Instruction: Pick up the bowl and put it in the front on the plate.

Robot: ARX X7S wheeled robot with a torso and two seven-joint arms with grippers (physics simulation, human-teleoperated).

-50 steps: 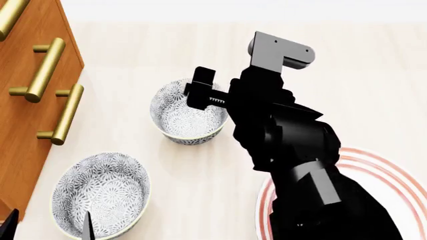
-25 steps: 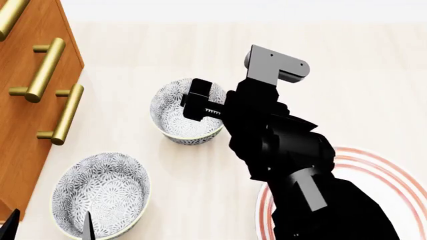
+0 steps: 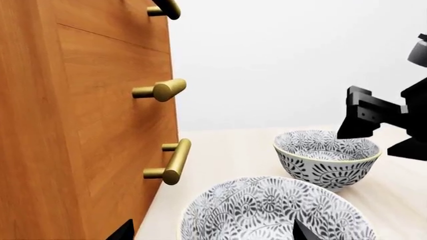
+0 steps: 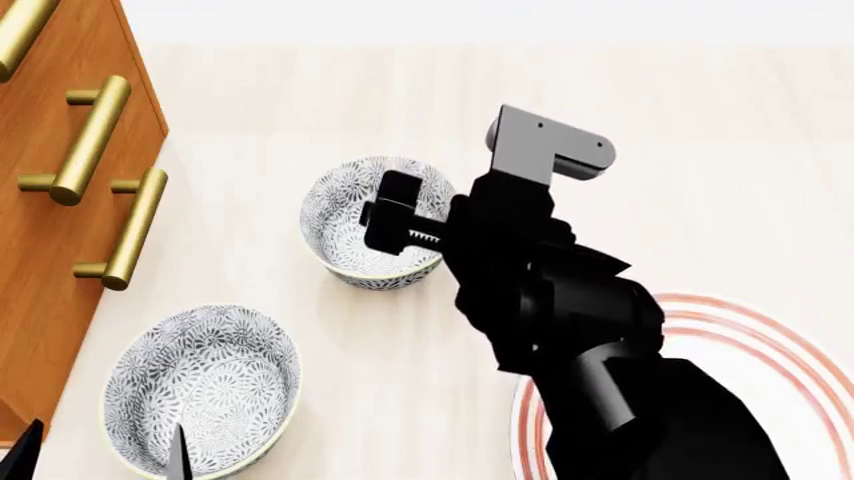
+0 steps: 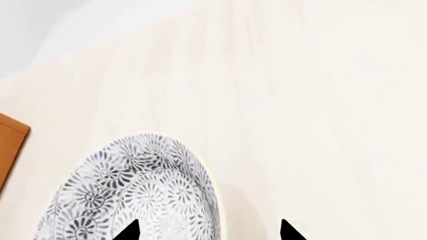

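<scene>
Large round white plate with red rings (image 4: 787, 345) is sitting at 5 o'clock, mostly hidden under the black right arm. That arm is stretching toward 11 o'clock, right gripper (image 4: 396, 222) hanging over the far floral grey-white bowl (image 4: 350, 228), jaws spread straddling its rim. Left gripper (image 4: 94, 455) is hovering, jaws apart, over the near matching bowl (image 4: 200, 395).

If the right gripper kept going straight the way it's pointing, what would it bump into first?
Probably the far bowl: the right gripper hangs over its rim, its tips straddling the rim in the wrist view. Exact height is unclear.
</scene>
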